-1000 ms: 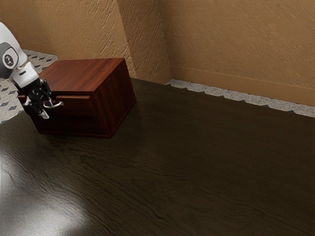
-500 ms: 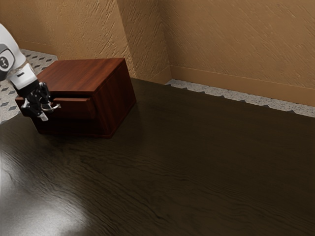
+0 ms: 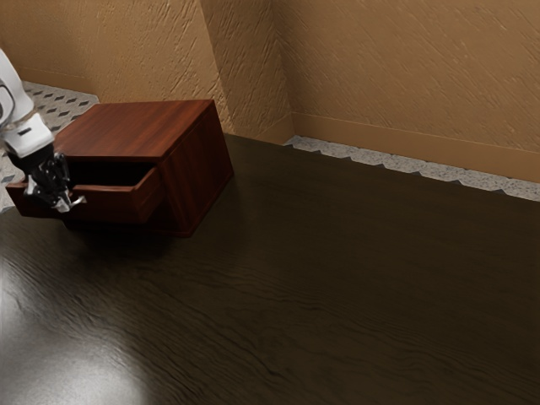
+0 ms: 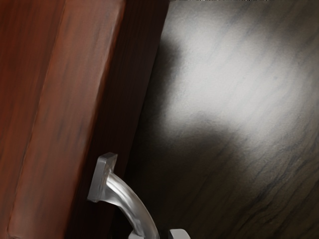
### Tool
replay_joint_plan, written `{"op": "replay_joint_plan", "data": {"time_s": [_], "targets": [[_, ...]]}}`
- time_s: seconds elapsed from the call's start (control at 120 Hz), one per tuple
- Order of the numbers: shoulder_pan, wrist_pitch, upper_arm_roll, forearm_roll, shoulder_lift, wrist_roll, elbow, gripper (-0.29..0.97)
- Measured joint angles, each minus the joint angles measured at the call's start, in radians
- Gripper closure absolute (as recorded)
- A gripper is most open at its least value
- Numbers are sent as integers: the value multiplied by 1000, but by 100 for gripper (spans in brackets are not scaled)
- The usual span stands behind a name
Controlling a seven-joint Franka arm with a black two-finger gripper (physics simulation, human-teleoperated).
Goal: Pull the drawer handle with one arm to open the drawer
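The exterior view took in the whole cabinet on the dark table, with its 1 drawer standing partly out toward that view's left. The wrist view gave the close detail: the silver drawer handle curving off the drawer front. The gripper sat against the drawer's face, its 2 fingers narrow and clamped on the drawer handle.

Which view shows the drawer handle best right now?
The wrist view: the handle shows close, curved, mounted on the drawer front. The exterior view gives a small silver glint by the gripper.
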Motion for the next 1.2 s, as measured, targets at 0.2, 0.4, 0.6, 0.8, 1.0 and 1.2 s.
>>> {"op": "replay_joint_plan", "data": {"time_s": [0.2,0.4,0.6,0.8,1.0,1.2], "targets": [[14,14,-1,-17,-37,-14,-56,57],[17,17,13,-36,-90,-24,-99,60],[23,20,42,-71,-145,-25,-157,55],[37,31,55,-99,-198,-23,-212,57],[27,36,58,-110,-250,-20,-213,51],[-42,23,86,-120,-298,-20,-145,22]]}}
